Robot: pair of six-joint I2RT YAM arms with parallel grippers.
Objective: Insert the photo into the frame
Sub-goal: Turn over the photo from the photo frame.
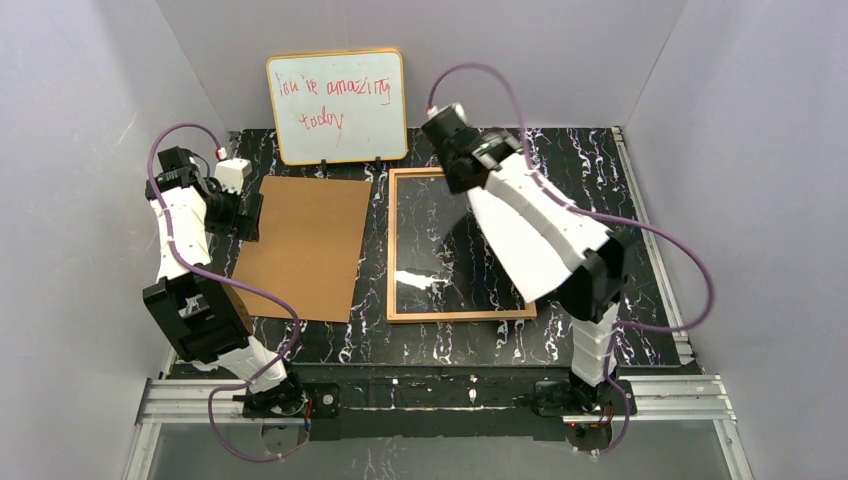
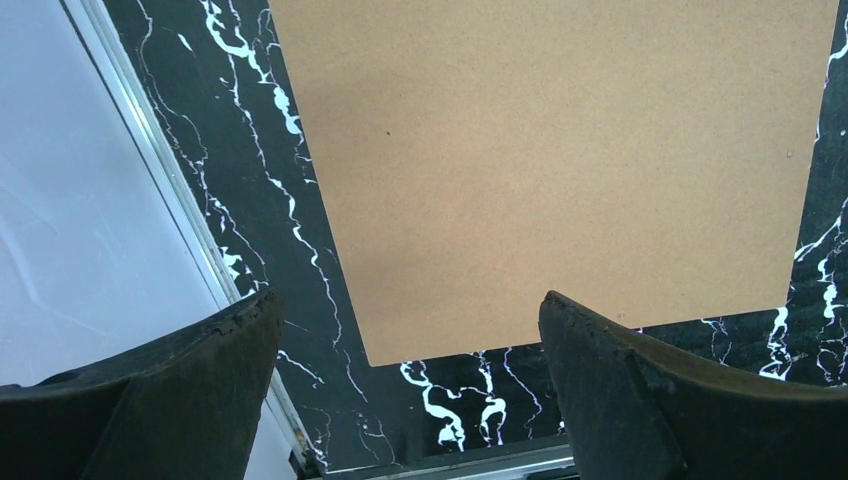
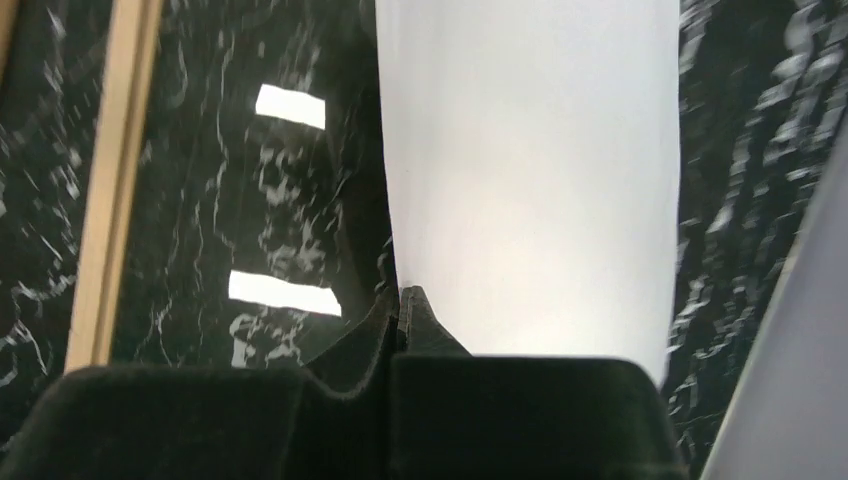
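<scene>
Photo (image 3: 530,180) pinched at edge in right pincer (image 3: 400,295), frame (image 3: 113,200) rail left of it; lower flat, square corners. Left pincer (image 2: 408,300) wide, empty.

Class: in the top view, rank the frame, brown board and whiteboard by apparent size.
Largest: the frame. Then the brown board and the whiteboard: they look alike, so no ranking between them.

The frame (image 1: 460,316) is partly hidden by the right arm (image 1: 540,235), and the photo (image 3: 530,180) is cut off, its printed side unseen.
</scene>
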